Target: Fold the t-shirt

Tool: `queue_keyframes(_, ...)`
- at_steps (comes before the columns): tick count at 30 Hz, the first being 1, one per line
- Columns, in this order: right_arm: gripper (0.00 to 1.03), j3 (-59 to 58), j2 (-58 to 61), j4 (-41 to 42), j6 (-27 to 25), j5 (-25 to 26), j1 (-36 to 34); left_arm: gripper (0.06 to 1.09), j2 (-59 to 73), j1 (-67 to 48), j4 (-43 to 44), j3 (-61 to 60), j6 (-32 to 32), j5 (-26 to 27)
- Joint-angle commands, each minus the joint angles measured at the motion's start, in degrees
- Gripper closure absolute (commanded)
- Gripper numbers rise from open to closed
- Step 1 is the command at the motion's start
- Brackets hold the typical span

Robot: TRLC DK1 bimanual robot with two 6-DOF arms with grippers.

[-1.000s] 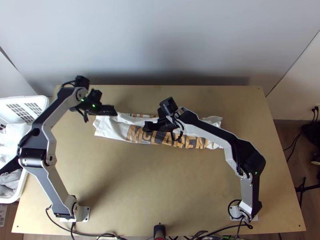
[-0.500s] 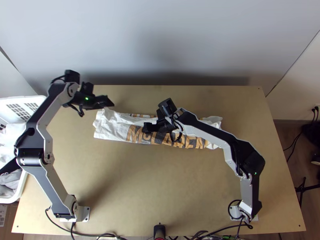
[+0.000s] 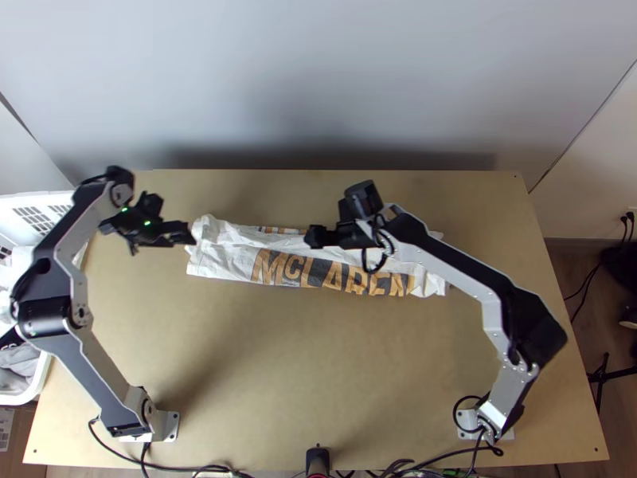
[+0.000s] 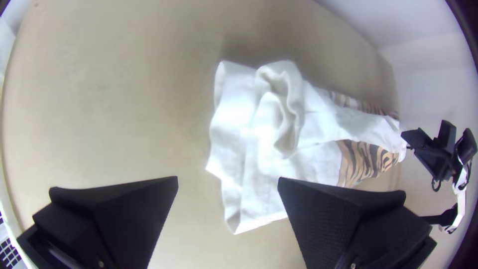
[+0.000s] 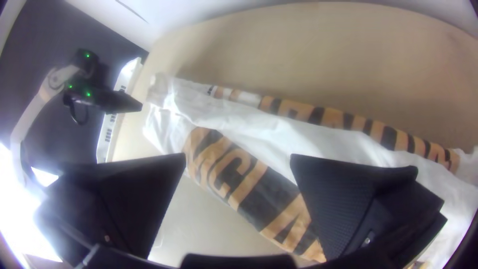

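The white t-shirt (image 3: 231, 255) lies folded into a long flat strip across the table's upper middle, its orange and dark lettering facing up on the near side. At its left end the cloth is rumpled, with a raised crease. My left gripper (image 3: 189, 234) is just beside that end; in the left wrist view the gripper (image 4: 228, 183) stands open with no cloth between its fingers. My right gripper (image 3: 309, 237) is above the middle of the strip. Seen from its own wrist, the right gripper (image 5: 238, 158) is open over the shirt (image 5: 298, 134).
A white basket (image 3: 40, 382) with cloth in it stands at the table's left edge. Cables run along the near edge of the table (image 3: 302, 382), around a black post. A pale wall rises behind the far edge.
My left gripper has moved left, off the shirt's left end, where the cloth now stands up in a crease. My right gripper has shifted a little right and up the picture.
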Motion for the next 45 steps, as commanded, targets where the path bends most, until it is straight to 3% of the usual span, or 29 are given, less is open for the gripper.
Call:
queue_keyframes(1,0.06,-4.77,-4.08,0.01,-0.90,0.67,-2.16,0.10,-3.70,5.56,0.15,-5.74,3.93,-1.12)
queue_keyframes(4,0.06,-5.21,-3.37,0.09,-1.25,0.58,-1.55,0.10,-4.14,6.79,0.06,-6.88,4.72,-0.15)
queue_keyframes(9,0.05,-2.13,-0.03,0.18,-0.90,0.58,1.09,0.10,-3.88,8.99,-0.03,-7.06,3.93,9.16)
queue_keyframes(18,0.06,7.01,8.75,0.09,1.03,-1.00,6.01,0.10,-1.24,7.67,1.82,-7.15,3.58,20.77)
queue_keyframes(28,0.06,15.53,18.33,0.09,4.20,-3.20,6.71,0.10,1.66,7.14,7.09,-7.23,2.44,22.61)
queue_keyframes(45,0.06,17.55,21.32,-0.17,4.20,-3.20,6.45,0.10,7.19,4.68,10.78,-5.39,3.23,22.08)
